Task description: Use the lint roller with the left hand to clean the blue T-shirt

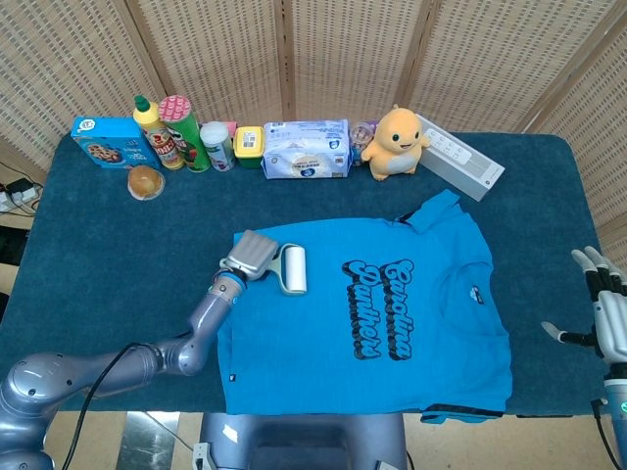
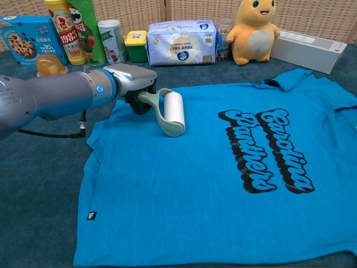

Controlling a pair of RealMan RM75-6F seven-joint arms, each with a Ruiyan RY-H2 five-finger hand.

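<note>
The left hand (image 2: pixel 131 84) grips the roller (image 2: pixel 173 113), which rests on the shirt (image 2: pixel 223 184) near its left edge. Its long axis lies across the stroke; unrolled cloth stretches rightward. The right hand (image 1: pixel 609 313) (fingers spread, empty) hangs well apart.

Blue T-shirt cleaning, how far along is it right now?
Done: the left hand already grips the lint roller, and the roller lies on the blue T-shirt near its upper left part. In hand: a pass heading toward the black lettering. Left: the lettering, the right side and the lower half lie beyond the roller. The right hand hangs open off the table's edge.
</note>
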